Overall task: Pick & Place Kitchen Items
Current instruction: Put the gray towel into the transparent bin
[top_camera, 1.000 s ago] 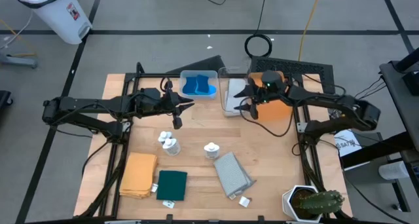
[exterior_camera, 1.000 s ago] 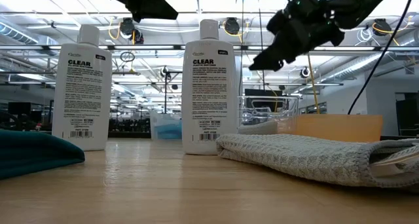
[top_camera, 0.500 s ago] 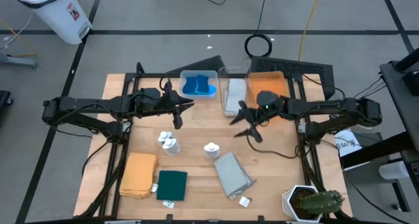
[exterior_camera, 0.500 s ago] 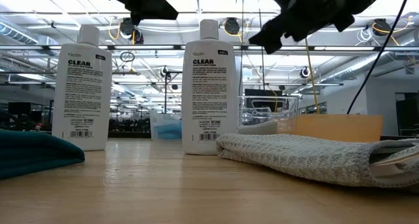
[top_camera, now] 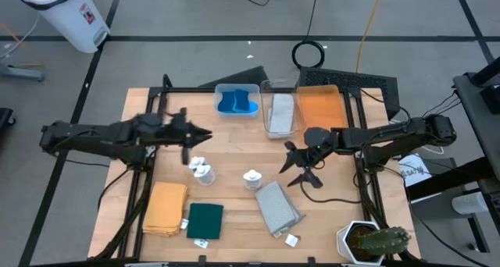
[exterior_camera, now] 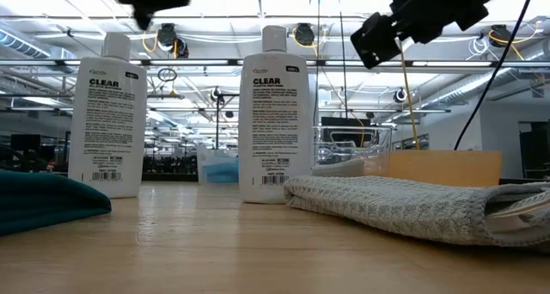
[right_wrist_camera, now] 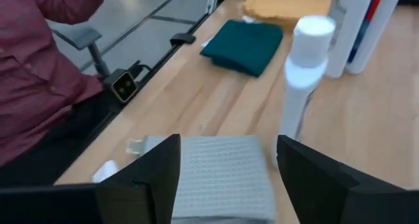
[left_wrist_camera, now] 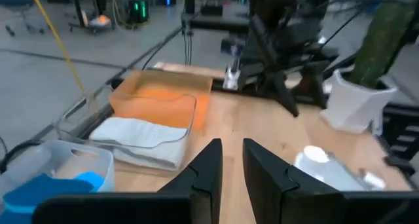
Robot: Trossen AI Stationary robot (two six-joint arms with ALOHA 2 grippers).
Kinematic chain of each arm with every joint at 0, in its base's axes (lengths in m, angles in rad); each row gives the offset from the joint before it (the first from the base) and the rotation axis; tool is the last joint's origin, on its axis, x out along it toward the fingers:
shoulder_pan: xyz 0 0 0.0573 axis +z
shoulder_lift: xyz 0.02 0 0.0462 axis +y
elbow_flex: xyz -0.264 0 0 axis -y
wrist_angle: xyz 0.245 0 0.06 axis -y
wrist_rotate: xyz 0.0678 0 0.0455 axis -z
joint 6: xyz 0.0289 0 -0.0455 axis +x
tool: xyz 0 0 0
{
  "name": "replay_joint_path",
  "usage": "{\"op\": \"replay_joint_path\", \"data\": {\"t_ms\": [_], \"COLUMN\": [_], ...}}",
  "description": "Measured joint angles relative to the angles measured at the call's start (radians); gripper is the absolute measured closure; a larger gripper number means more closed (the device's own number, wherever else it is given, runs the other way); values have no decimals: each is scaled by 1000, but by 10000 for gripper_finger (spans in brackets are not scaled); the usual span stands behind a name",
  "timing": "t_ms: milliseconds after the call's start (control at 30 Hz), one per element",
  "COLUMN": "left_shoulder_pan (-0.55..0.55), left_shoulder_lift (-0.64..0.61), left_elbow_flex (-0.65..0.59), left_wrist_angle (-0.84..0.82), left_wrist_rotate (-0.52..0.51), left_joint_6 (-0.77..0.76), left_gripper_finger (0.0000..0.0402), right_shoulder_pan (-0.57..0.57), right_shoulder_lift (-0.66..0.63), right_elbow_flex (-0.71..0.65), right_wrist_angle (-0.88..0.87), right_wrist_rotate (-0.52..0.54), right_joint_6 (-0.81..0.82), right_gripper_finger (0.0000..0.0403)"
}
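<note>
My right gripper [top_camera: 291,165] is open and empty, above the table between the clear bin [top_camera: 281,115] and a grey folded cloth [top_camera: 277,207]; its wrist view looks down on that cloth [right_wrist_camera: 222,178] and a white bottle [right_wrist_camera: 304,73]. My left gripper [top_camera: 205,136] is shut and empty, just beyond two white bottles [top_camera: 200,169]. A third bottle [top_camera: 251,178] stands near the grey cloth. A mustard-yellow cloth [top_camera: 166,208] and a dark green cloth [top_camera: 205,220] lie flat at the near left. Blue cloth pieces [top_camera: 236,101] lie in a bin. A second grey cloth [top_camera: 281,109] lies in the clear bin.
An orange tray [top_camera: 320,107] stands at the far right next to the clear bin. A potted cactus [top_camera: 375,242] stands at the near right corner. A person's red sleeve [right_wrist_camera: 39,67] shows beyond the table's near edge. Bare wood lies between the bins and the bottles.
My right gripper has gone from over the clear bin and orange tray toward the table's near edge, closer to the grey folded cloth, its fingers staying open. My left gripper has gone toward the table's left edge and a little nearer, toward the two bottles.
</note>
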Motion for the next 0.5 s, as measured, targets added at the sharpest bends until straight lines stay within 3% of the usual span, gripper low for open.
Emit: {"op": "replay_joint_path", "data": {"t_ms": [167, 367, 500], "left_shoulder_pan": [-49, -84, -104], "left_shoulder_lift": [-207, -386, -464], "left_elbow_flex": [-187, -363, -428], "left_wrist_angle": [39, 111, 86], "left_wrist_rotate": [-44, -46, -41], "left_joint_6": [-35, -73, -82], "left_gripper_finger": [339, 339, 339], "right_shoulder_pan": [27, 94, 124], "right_shoulder_lift": [17, 92, 178], "right_elbow_flex": [0, 1, 0], "right_wrist_angle": [-3, 31, 81], "right_wrist_rotate": [15, 232, 256], "right_joint_6": [31, 32, 70], "right_gripper_finger": [186, 187, 188]}}
